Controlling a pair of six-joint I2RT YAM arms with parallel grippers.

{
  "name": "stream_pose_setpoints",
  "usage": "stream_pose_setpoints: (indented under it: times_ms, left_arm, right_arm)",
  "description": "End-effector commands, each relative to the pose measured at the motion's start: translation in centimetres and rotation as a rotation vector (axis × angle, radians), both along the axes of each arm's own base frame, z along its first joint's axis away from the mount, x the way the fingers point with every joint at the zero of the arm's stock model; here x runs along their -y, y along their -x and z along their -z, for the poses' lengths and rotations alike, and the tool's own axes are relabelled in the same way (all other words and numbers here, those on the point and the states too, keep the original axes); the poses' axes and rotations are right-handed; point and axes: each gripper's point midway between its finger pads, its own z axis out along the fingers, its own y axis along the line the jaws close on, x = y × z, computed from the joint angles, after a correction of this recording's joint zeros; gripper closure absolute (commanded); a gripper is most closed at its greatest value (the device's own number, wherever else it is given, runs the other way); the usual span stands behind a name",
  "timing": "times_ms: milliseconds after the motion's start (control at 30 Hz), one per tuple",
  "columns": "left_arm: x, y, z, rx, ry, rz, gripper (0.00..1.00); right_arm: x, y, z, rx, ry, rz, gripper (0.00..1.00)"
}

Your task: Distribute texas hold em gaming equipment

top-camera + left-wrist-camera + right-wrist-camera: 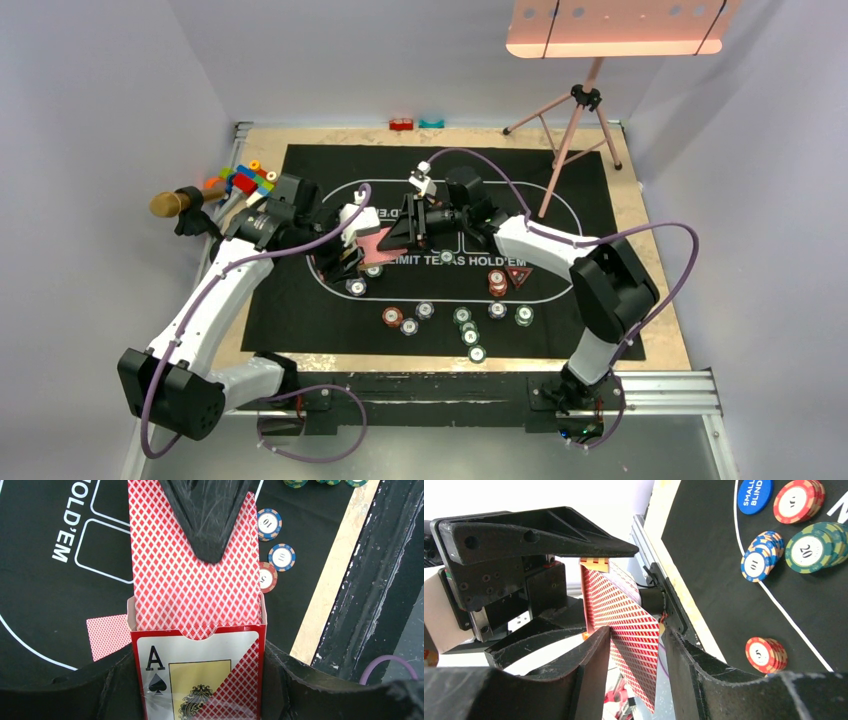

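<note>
From my seat the left gripper (197,696) is clamped tight on the card box (200,672), one finger on each side wall. It holds the box with its open mouth pointing toward the other arm. I take that as a brace, so the deck can be drawn from without the box sliding on the mat (300,300). The cards (170,570) stick well out of the box, red backs up, which leaves the right gripper (639,640) something to catch. Its jaws stand about half apart around that stuck-out end. In the left wrist view one finger (210,525) lies over the top card's back. In the right wrist view I can see card surface between the two fingers and a gap on one side. So I judge it is not pinching yet, and I can't tell whether it will take one card or several. One loose card (106,636) lies face down on the mat just beside the box. The chips (470,325) sit in small stacks on the near side of the mat, with the red triangle marker (517,274) and a blue disc (754,494) among them, some close to the left gripper.
</note>
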Motion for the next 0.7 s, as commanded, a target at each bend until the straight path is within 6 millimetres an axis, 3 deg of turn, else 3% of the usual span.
stream_pose_setpoints:
  times_ms: [0, 467, 667]
  left_arm:
    - [1.1, -1.1, -3.1, 0.081, 0.079, 0.014, 1.00]
    - [1.2, -0.7, -2.5, 0.066, 0.086, 0.018, 1.00]
    - [1.1, -0.7, -2.1, 0.065, 0.086, 0.017, 1.00]
  right_arm:
    - [1.0, 0.0, -1.3, 0.029, -0.028, 0.011, 0.54]
    - [2.8, -1.1, -2.8, 0.068, -0.035, 0.053, 0.59]
    - [3.6, -1.7, -3.4, 0.078, -0.038, 0.073, 0.73]
